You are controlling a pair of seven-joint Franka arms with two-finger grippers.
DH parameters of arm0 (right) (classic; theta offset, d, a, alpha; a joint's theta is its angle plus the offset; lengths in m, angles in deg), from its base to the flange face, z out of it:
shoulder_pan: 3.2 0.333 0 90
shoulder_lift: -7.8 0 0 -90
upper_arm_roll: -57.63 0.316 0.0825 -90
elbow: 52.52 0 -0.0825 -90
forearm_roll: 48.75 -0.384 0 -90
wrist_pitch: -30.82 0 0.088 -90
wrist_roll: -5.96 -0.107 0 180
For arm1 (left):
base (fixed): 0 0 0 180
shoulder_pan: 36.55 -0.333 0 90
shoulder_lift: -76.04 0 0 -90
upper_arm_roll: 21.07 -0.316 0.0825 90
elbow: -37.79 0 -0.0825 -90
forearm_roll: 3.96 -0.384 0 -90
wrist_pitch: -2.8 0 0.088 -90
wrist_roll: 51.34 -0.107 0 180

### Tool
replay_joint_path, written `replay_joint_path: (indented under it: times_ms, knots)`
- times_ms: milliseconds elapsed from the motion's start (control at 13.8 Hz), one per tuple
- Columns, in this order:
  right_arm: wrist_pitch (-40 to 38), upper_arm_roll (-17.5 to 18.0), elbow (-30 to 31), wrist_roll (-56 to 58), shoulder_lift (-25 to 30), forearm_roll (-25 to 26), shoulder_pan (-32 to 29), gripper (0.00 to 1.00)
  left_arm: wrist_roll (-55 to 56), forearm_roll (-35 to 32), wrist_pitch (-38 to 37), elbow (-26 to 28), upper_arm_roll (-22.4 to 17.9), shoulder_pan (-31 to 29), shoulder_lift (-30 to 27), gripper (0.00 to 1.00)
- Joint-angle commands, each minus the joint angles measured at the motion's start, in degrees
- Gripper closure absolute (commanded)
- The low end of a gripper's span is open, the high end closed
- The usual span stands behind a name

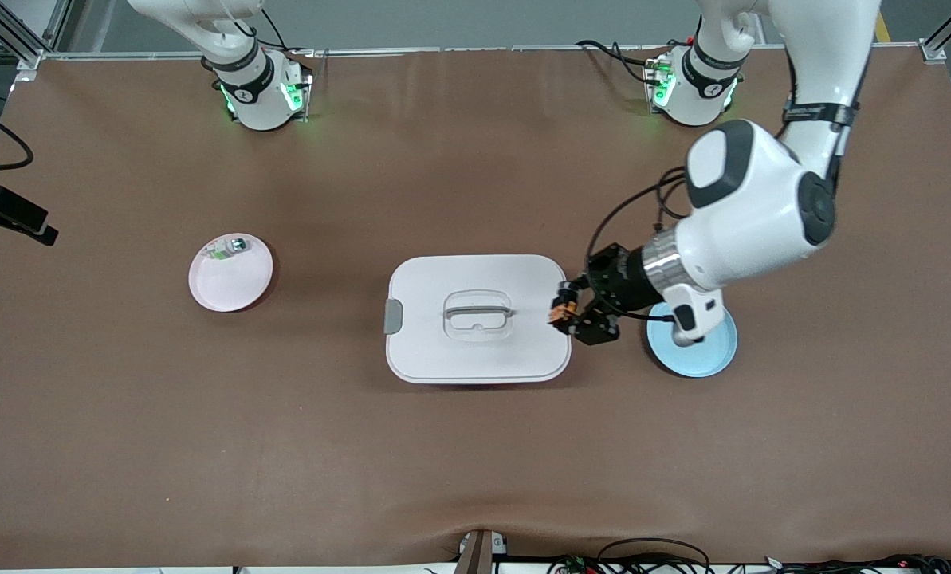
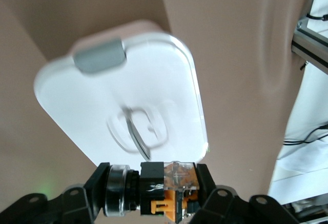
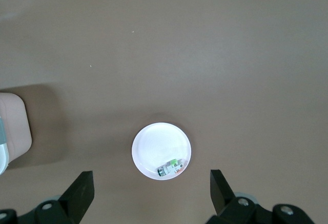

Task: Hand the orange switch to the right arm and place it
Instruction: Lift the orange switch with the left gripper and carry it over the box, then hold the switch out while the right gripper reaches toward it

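Observation:
The orange switch (image 1: pixel 563 308) (image 2: pixel 171 188), a small black block with an orange face and a clear cap, is clamped between the fingers of my left gripper (image 1: pixel 565 311) (image 2: pixel 154 188). That gripper hangs over the edge of the white lidded box (image 1: pixel 443 351) toward the left arm's end. The right arm (image 1: pixel 236 48) rises out of the front view near its base. Its wrist view shows my right gripper (image 3: pixel 151 193) open, high above a pale pink plate (image 3: pixel 159 147), with nothing between its fingers (image 3: pixel 82 190).
The pink plate (image 1: pixel 228 279) holds a small white-green-silver component (image 1: pixel 232 249) (image 3: pixel 171 167). A light blue plate (image 1: pixel 710 359) lies under the left wrist. The box lid (image 2: pixel 118 96) has a grey latch (image 1: pixel 393 316) and a recessed handle (image 1: pixel 477 312). My black right gripper shows at the front view's left edge.

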Motion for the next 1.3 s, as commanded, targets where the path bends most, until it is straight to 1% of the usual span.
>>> replay_joint_path:
  times_ms: [0,145,289,434,651,723,868,1013,1157,1230]
  knots:
    - [-0.2,0.5,-0.4,0.3,0.7,0.1,-0.6,0.0,7.2,1.1,4.2,-0.8,-0.1,4.1,0.3,0.63]
    - [-0.1,0.5,-1.1,0.6,0.2,0.1,-0.4,0.0,12.7,1.1,7.1,-0.9,-0.1,7.4,0.3,0.63]
    - [-0.1,0.6,-1.8,0.6,-1.0,0.2,0.6,0.0,19.5,0.9,9.6,-2.9,-0.2,10.8,0.9,0.63]
    - [-0.1,0.6,-1.8,0.5,-1.4,-0.6,0.6,0.0,25.3,0.5,9.7,-5.3,-0.2,12.9,1.3,0.63]
    - [-0.2,0.6,-1.1,1.4,-2.5,-3.1,1.0,0.0,29.6,0.5,9.7,-6.4,-0.2,15.6,1.4,0.63]
    - [-0.3,0.6,-0.4,4.4,-2.6,-5.9,0.8,0.0,30.3,0.4,9.7,-6.4,-0.3,16.6,1.6,0.63]
    - [0.8,0.3,2.3,9.5,-2.7,-15.5,-1.1,0.0,30.7,0.4,9.7,-6.4,-0.3,17.8,1.6,0.63]
    - [2.0,0.3,5.2,9.7,-2.6,-23.3,-2.0,0.0,30.7,0.4,10.3,-6.5,-0.3,18.3,1.9,0.63]
    - [2.0,0.5,7.6,9.8,-2.6,-28.0,-1.7,0.0,30.8,0.3,10.3,-6.5,-0.3,18.8,1.9,0.63]
    - [1.7,0.5,9.3,9.8,-2.4,-31.9,-1.4,0.0,30.8,0.4,10.4,-6.6,-0.4,18.9,1.9,0.63]
